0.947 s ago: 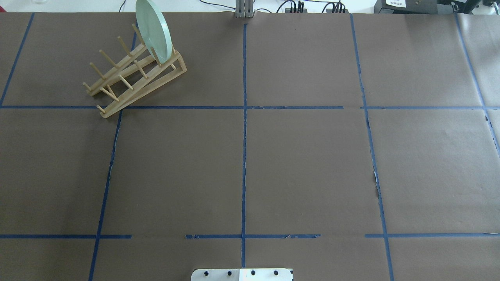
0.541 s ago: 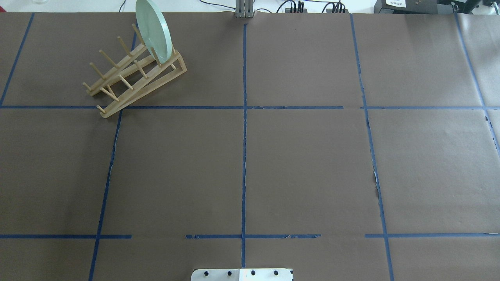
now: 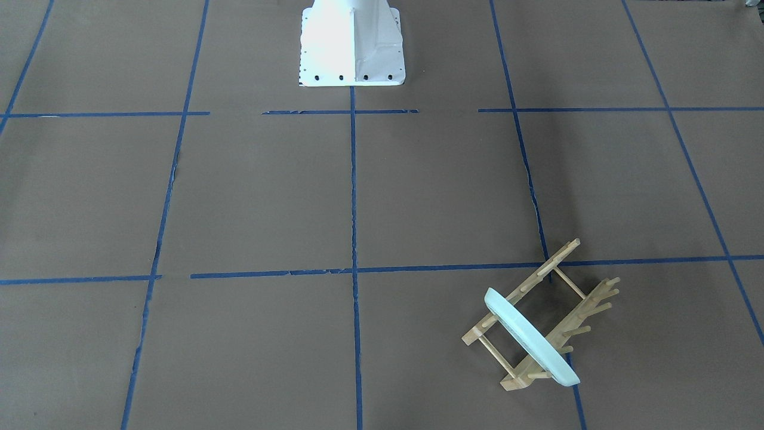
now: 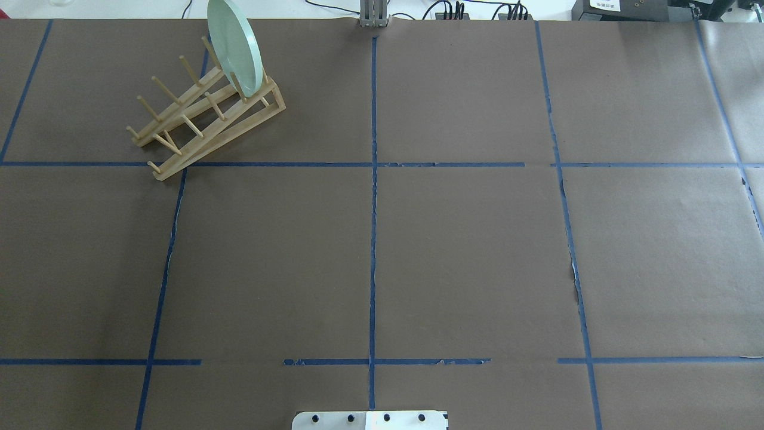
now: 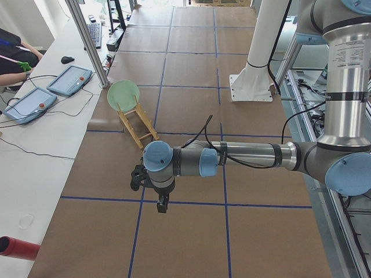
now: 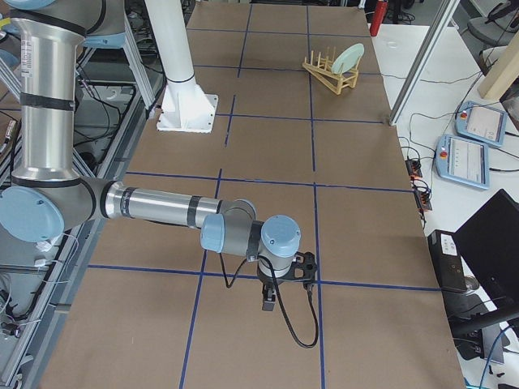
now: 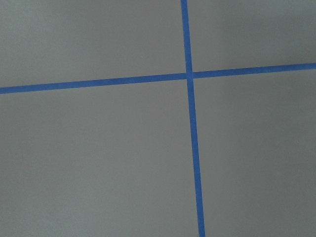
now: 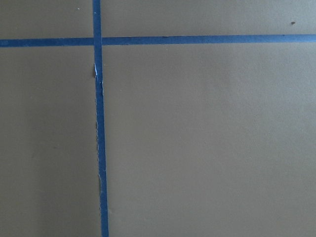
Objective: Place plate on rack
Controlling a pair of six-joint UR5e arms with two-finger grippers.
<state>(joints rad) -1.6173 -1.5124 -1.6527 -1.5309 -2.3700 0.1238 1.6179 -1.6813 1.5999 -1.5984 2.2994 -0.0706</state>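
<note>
The pale mint-green plate (image 4: 234, 48) stands on edge between the pegs at the far end of the light-wood rack (image 4: 197, 122), at the table's far left. Both also show in the front-facing view, plate (image 3: 531, 337) and rack (image 3: 582, 307). No gripper touches them. My left gripper (image 5: 159, 204) shows only in the exterior left view, low over the table's near left end. My right gripper (image 6: 270, 301) shows only in the exterior right view, at the opposite end. I cannot tell if either is open or shut. The wrist views show only brown paper and blue tape.
The robot's white base (image 3: 351, 42) stands at the table's middle edge. Tablets (image 5: 68, 79) and cables lie on the white bench beyond the rack. A red cylinder (image 5: 17, 248) lies on that bench. A person's arm (image 5: 17, 61) shows there.
</note>
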